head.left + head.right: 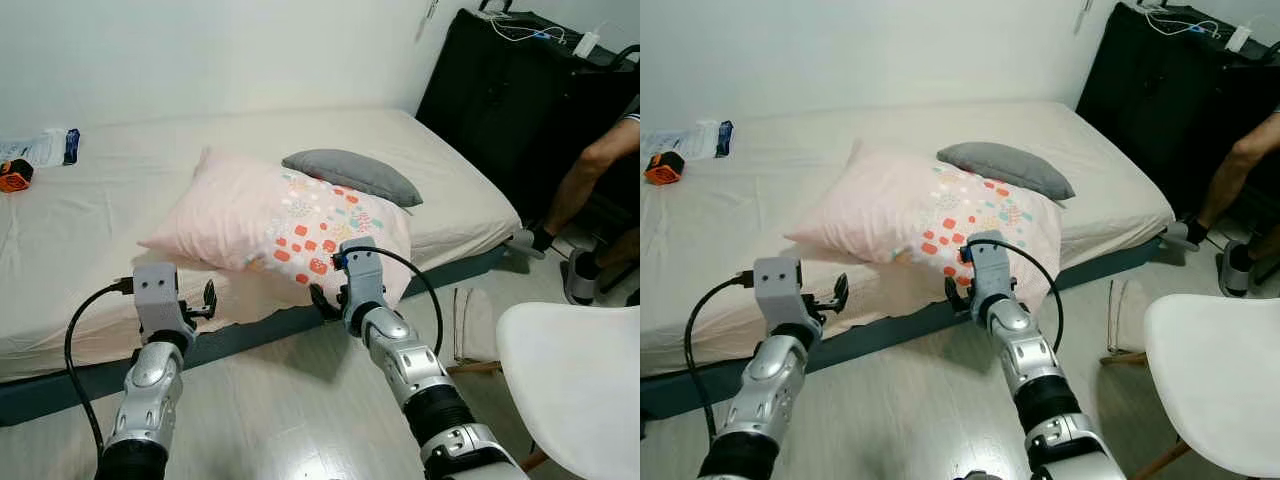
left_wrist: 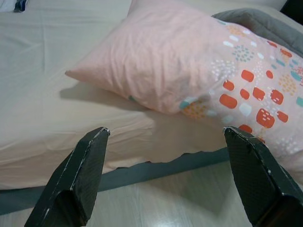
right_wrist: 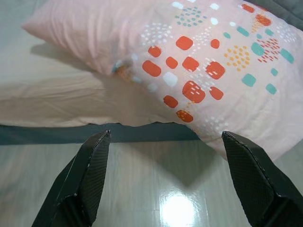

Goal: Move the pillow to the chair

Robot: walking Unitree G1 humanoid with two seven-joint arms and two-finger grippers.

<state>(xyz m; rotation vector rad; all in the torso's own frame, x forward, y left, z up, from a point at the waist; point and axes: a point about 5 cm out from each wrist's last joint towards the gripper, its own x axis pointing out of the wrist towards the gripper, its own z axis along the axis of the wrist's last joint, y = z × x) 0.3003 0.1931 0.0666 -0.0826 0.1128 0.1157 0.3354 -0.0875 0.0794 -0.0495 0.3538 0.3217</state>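
Observation:
A large pale pink pillow (image 1: pixel 270 220) with orange, teal and white spots lies on the bed, its spotted end hanging over the front edge. The white chair (image 1: pixel 580 380) stands on the floor at the lower right. My left gripper (image 2: pixel 165 156) is open, held low before the bed's edge, short of the pillow's plain end. Below the pillow's spotted corner, my right gripper (image 3: pixel 165 161) is open too, with floor between its fingers. Neither touches the pillow (image 3: pixel 199 56).
A small grey pillow (image 1: pixel 352 174) lies behind the pink one. The bed (image 1: pixel 90 240) has a dark base. An orange object (image 1: pixel 14 177) and a packet (image 1: pixel 45 146) lie at its far left. A black suitcase (image 1: pixel 520 100) and a seated person's legs (image 1: pixel 590 180) are at right.

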